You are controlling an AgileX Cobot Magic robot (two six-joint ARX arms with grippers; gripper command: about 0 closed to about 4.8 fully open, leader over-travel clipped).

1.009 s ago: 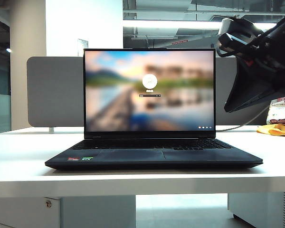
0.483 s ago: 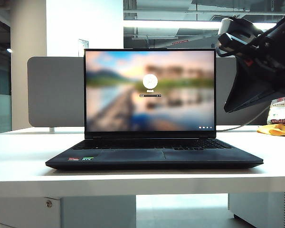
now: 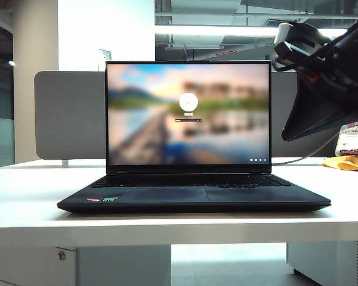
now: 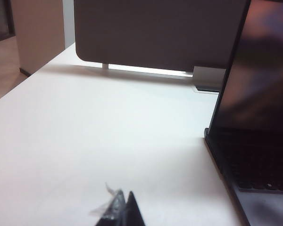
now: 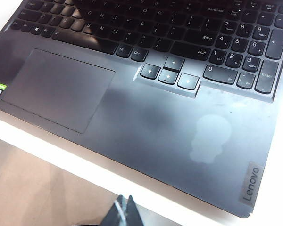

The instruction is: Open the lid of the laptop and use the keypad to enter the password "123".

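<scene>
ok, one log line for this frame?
lid open, login screen on | laptop keypad untouched | right claw shut, above laptop's front edge | left claw shut, over table beside laptop

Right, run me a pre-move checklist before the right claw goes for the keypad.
1. Lid raised, screen lit: ok.
2. Login screen up with a password field on the laptop: ok.
3. Keypad keys 1, 2, 3 uncovered in the right wrist view: ok.
4. Right claw shut, holding nothing, off the laptop's front edge: ok.
5. Left claw away from the laptop, over the bare table: ok.
6. Password field already has focus: cannot tell.
</scene>
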